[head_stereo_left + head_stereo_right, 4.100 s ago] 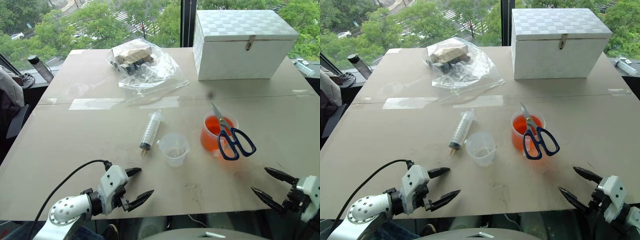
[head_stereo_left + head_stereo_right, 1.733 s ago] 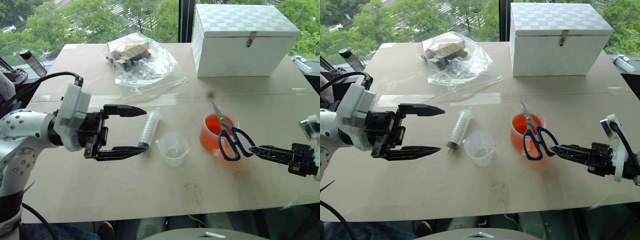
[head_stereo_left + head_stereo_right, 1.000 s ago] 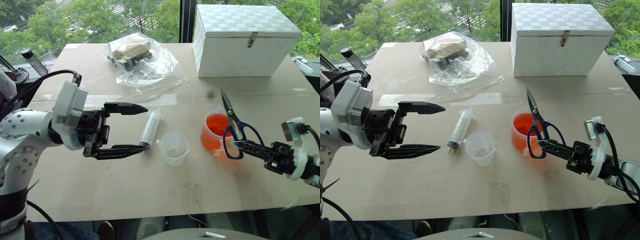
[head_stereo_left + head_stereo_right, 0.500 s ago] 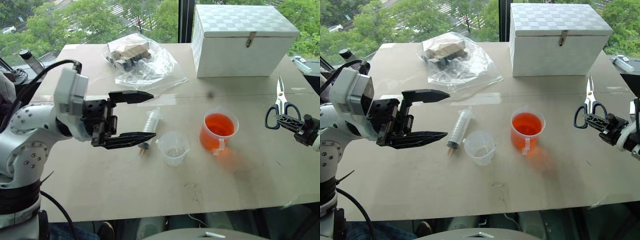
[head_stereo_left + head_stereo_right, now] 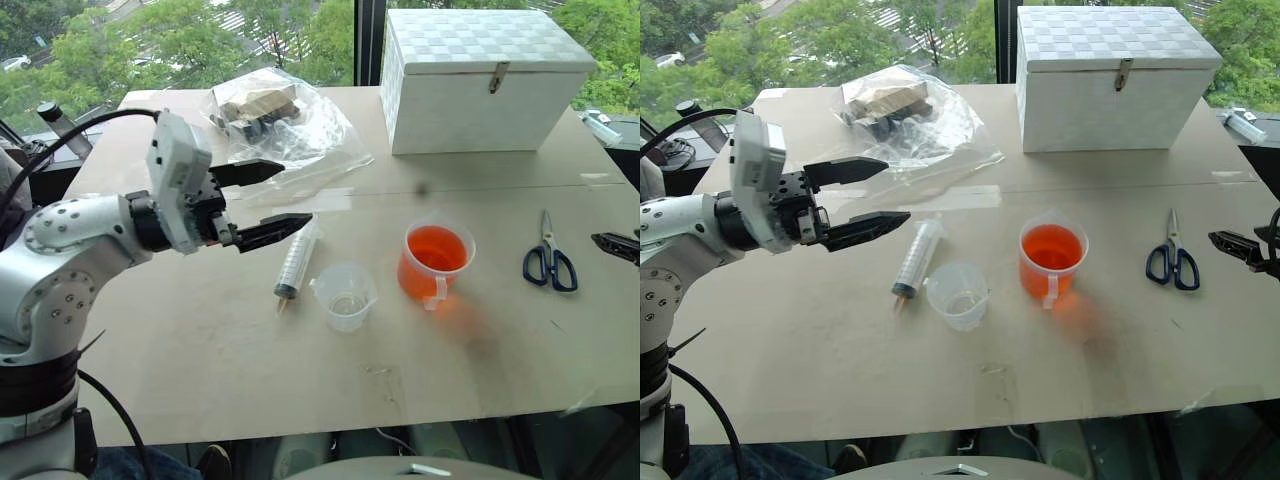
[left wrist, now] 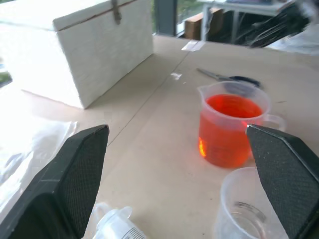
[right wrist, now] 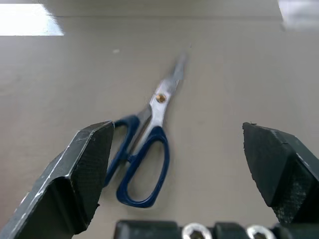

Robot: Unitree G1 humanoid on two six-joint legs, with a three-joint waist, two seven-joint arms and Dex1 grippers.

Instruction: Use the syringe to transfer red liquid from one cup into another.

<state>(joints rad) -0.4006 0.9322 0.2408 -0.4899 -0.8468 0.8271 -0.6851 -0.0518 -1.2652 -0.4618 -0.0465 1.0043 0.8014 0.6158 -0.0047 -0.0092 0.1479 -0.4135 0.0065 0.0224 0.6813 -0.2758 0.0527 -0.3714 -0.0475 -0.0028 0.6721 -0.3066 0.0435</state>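
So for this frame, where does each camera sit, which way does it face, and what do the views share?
Head stereo pair: looks down over the table; left gripper open above the syringe.
Left wrist: faces the orange cup, the beaker, the white box.
Right wrist: open over the scissors.
Shared: scissors and cup.

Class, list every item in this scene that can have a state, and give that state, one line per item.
syringe: lying flat on the table, not held
handled cup: upright, holding red liquid
small beaker: upright, looks empty
scissors: shut, flat on the table
white box: lid closed
plastic bag: lying on the table, items inside
left gripper: jaws open, empty
right gripper: jaws open, empty
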